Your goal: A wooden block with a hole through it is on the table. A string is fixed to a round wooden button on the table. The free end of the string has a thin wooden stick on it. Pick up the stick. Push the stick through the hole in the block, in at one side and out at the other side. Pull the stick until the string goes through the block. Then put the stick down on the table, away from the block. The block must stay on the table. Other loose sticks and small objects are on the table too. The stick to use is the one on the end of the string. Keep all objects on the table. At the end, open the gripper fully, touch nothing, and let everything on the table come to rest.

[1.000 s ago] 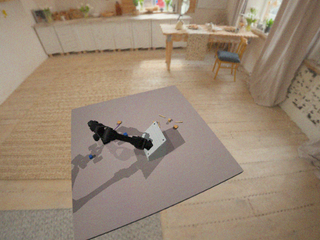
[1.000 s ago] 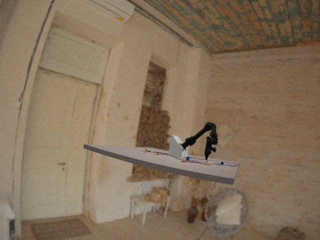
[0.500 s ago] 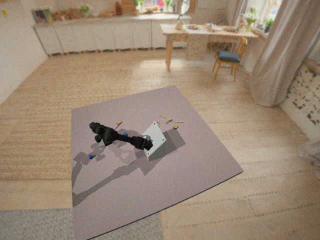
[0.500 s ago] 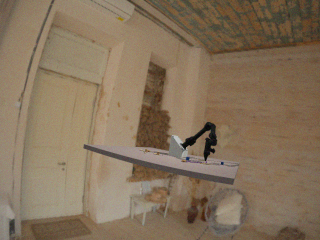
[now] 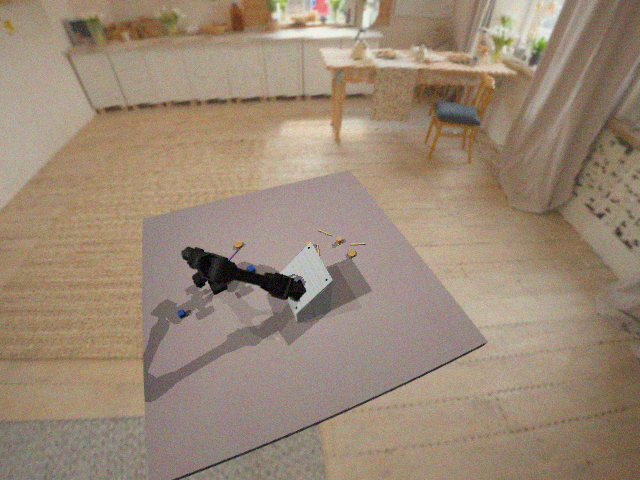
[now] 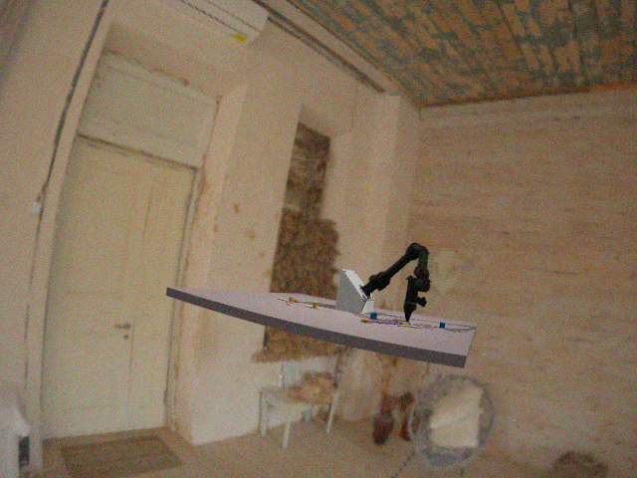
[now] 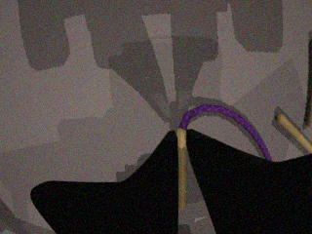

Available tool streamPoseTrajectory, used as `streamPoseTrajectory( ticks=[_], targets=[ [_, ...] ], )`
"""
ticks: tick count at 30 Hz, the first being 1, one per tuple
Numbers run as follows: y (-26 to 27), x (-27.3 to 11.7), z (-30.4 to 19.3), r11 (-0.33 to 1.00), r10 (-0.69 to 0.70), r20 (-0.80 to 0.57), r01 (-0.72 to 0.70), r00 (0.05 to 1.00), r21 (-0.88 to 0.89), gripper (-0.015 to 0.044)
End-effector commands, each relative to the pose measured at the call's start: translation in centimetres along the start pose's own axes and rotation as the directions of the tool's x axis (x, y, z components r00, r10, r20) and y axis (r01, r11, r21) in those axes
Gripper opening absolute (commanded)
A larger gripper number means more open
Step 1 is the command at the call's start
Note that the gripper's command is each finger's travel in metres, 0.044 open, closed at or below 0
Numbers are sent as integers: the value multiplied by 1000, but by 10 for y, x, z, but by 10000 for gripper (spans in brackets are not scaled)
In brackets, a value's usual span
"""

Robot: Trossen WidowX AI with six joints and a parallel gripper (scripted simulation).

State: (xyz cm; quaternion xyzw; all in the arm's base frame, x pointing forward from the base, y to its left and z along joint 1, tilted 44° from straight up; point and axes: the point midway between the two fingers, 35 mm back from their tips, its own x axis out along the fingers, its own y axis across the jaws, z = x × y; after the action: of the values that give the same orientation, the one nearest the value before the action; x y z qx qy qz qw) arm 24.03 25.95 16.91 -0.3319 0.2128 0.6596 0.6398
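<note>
My gripper (image 6: 407, 319) (image 7: 179, 136) is shut on the thin wooden stick (image 7: 182, 171), low over the table; its fingertips cannot be made out in the top view. The purple string (image 7: 229, 112) leaves the stick's end, arches right and passes behind the right finger. It also shows at the round orange button (image 5: 238, 244) (image 6: 365, 321), left of the arm's base. One blue block (image 5: 250, 268) (image 6: 373, 315) stands near the button, another blue block (image 5: 181, 313) (image 6: 442, 325) on the gripper's other side. Both are upright on the table. No hole can be made out in either.
Two loose sticks, one short of the right edge (image 7: 294, 133) and one at it (image 7: 309, 102), lie right of the fingers. The arm stands on a slanted white mount (image 5: 316, 268) (image 6: 349, 296). Beyond it lie loose sticks (image 5: 324, 233) and round buttons (image 5: 351, 253) (image 6: 315, 305).
</note>
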Motion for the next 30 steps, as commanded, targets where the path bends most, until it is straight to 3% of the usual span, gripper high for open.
streamPoseTrajectory(
  ticks=[1,30],
  targets=[
    [0,-2,-2,1000,-12,1,12,1000,-5,0],
    [-2,-1,-41,1000,-9,-6,9,1000,-6,0]
  ],
)
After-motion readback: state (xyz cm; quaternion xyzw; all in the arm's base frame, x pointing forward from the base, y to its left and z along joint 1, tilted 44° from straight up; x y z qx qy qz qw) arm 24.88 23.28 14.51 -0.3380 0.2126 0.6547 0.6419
